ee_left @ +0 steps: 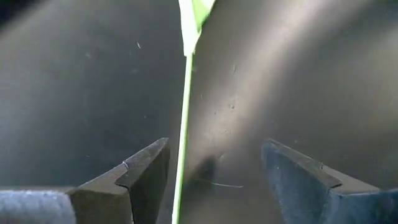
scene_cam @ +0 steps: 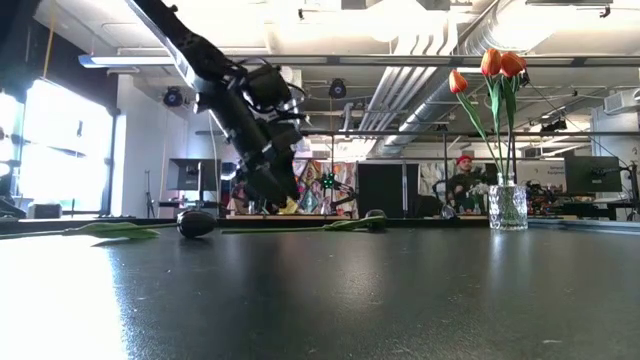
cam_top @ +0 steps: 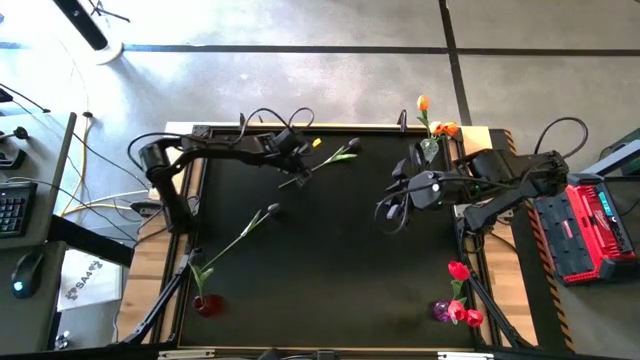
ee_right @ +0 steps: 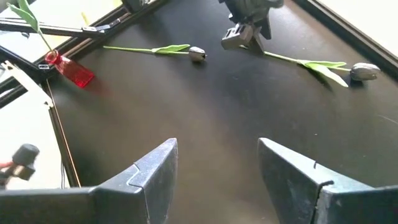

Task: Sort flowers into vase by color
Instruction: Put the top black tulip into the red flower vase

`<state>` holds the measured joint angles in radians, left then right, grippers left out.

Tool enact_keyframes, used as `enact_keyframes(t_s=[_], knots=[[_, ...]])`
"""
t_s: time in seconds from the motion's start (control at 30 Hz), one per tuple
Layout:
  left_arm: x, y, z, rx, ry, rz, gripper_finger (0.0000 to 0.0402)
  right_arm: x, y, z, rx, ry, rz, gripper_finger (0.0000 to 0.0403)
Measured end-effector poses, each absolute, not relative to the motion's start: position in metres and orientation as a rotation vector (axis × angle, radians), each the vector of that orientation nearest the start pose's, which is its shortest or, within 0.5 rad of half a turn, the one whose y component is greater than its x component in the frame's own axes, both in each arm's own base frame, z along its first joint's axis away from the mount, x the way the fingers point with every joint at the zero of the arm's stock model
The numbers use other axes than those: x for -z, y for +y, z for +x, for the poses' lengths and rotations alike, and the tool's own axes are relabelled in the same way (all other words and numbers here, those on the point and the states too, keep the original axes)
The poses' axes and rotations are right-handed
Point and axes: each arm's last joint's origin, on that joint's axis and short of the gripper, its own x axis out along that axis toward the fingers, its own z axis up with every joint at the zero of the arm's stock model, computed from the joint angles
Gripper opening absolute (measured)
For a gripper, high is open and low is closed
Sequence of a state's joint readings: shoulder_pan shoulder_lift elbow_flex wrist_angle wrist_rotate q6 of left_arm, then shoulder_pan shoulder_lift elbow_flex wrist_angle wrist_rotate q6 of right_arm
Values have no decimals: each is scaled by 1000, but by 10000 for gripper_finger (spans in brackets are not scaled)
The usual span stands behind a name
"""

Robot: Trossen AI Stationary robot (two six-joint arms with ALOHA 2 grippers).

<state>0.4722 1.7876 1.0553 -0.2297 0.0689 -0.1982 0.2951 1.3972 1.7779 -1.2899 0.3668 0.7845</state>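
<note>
A thin green stem (ee_left: 182, 143) runs between the parted fingers of the left gripper (ee_left: 214, 180), its dark tulip (cam_top: 352, 146) flat on the tabletop (cam_top: 330, 250). Grasping step: the fingers must close on the stem. The right gripper (ee_right: 217, 171) waits, fingers apart.

A robotics lab or workshop. A black-topped table (cam_top: 330, 250) stands on a bare concrete floor (cam_top: 300, 90) marked with dark tape lines. Exposed pipes and ducts (scene_cam: 420, 75) run under the open ceiling. Beyond the table are monitors (scene_cam: 590, 172) and a seated person (scene_cam: 462, 183). Beside the table's left edge sits a desk with a keyboard (cam_top: 10, 208) and mouse (cam_top: 28, 272), with loose cables (cam_top: 95, 165) trailing.
</note>
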Motion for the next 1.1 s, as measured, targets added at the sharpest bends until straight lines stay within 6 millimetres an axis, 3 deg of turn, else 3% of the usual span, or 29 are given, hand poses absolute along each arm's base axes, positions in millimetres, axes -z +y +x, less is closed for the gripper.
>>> enact_keyframes(t_s=[0.2, 0.47, 0.9, 1.1], knots=[[-149, 166, 331, -465, 1019, -426, 239, -435, 56, 231, 407, 770, 447, 210], [-147, 177, 350, -486, 1010, -419, 239, -435, 52, 232, 396, 785, 469, 210], [-129, 182, 347, -456, 1108, -344, 238, -435, 52, 232, 390, 795, 462, 210], [-128, 183, 347, -467, 1111, -310, 206, -435, 52, 232, 392, 797, 464, 210]])
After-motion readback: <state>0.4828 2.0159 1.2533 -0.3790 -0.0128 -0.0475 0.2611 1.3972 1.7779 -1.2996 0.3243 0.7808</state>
